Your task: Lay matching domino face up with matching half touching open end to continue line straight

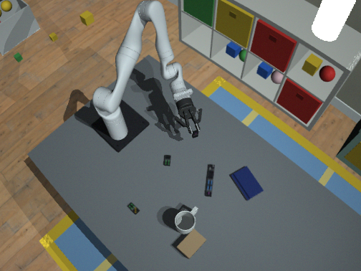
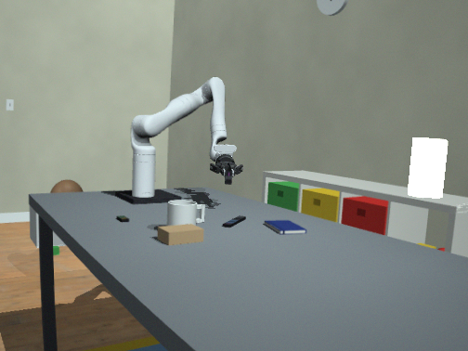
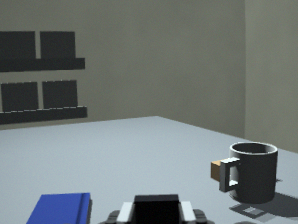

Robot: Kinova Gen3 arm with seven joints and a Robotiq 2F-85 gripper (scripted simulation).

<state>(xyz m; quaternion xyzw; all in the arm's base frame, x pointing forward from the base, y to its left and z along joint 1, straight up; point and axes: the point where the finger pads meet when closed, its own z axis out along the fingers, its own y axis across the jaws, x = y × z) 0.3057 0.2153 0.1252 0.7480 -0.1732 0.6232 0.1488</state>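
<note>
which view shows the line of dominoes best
The top view: the line of dominoes lies in full, end to end, with coloured pips visible. The exterior view shows it only as a thin dark strip seen edge-on beside the mug. The wrist view does not show it at all.

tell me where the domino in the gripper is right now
The domino is pinched in the gripper, held in the air above the table near the arm's base, well short of the domino line and the blue book.
</note>
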